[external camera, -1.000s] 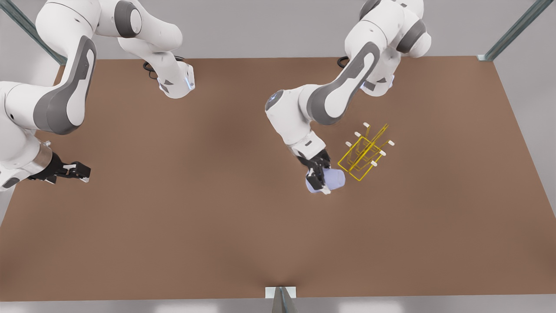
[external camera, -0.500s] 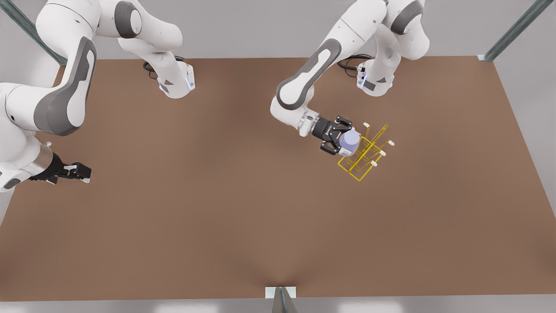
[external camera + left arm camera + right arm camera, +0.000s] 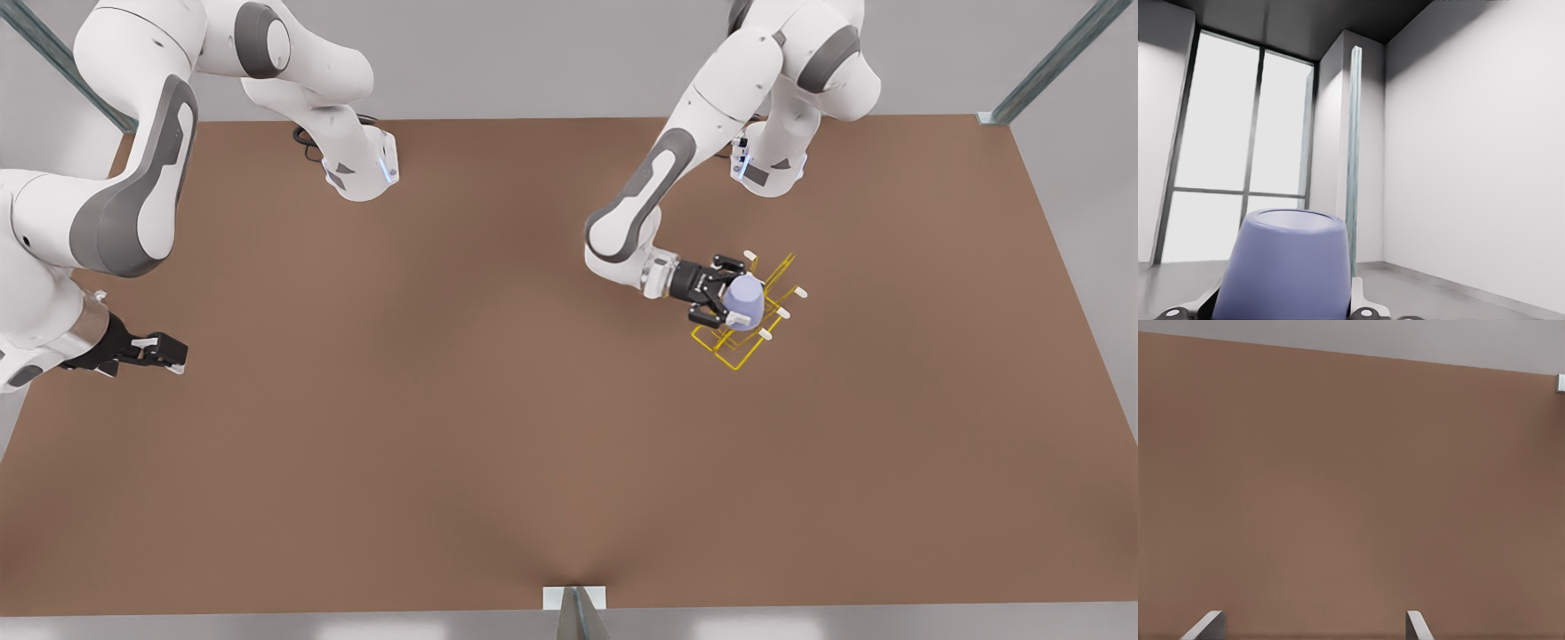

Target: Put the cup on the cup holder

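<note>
The lavender-blue cup (image 3: pixel 745 300) is held upside down in my left gripper (image 3: pixel 731 297), which is shut on it, on the front view's right. The cup hangs over the prongs of the yellow wire cup holder (image 3: pixel 736 364); I cannot tell whether it touches them. In the left wrist view the cup (image 3: pixel 1285 267) sits between the fingers (image 3: pixel 1365 311) with its closed end pointing up. My right gripper (image 3: pixel 173 349) waits at the front view's left edge, low over the table. Its fingers (image 3: pixel 1210 625) stand apart with nothing between them.
The brown table (image 3: pixel 444 427) stretches wide around the holder. Both arm bases (image 3: pixel 360 169) stand at the far edge. Metal frame posts (image 3: pixel 1049 62) rise at the corners, and a bracket (image 3: pixel 574 600) sits at the middle of the near edge.
The left gripper lifted the cup from the table beside the holder, turned its wrist, and carried it toward the front view's right over the prongs. The right arm has not moved.
</note>
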{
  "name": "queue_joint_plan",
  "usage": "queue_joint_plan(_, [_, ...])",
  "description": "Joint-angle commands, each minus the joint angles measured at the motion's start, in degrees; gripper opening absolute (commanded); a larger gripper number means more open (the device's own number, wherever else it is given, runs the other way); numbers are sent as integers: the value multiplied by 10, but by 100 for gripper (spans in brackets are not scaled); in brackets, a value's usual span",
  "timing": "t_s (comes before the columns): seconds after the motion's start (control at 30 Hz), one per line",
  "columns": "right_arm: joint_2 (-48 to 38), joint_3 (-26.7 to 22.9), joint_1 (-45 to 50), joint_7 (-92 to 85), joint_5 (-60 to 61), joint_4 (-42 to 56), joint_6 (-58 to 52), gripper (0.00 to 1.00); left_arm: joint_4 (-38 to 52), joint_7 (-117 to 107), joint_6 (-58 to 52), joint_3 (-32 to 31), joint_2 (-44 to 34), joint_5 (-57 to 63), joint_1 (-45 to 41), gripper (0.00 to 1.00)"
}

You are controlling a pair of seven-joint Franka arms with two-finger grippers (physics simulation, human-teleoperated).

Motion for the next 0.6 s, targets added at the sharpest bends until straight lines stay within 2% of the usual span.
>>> queue_joint_plan(0.0, [-1,0,0,1,1,0,0,100,-3,-135,0,0,0,5,2,71])
queue_joint_plan(0.07, [0,0,0,1,1,0,1,100,-3,-151,3,-1,7,1,1,71])
queue_joint_plan(0.17, [-1,0,0,1,1,0,0,100,-49,-141,15,-2,-66,-2,2,71])
queue_joint_plan(0.43, [4,0,0,1,1,1,1,100,-20,-137,-8,-6,-51,-54,-66,71])
queue_joint_plan(0.57, [4,1,0,1,1,1,1,100,-25,-161,-13,-6,-39,-67,-70,71])
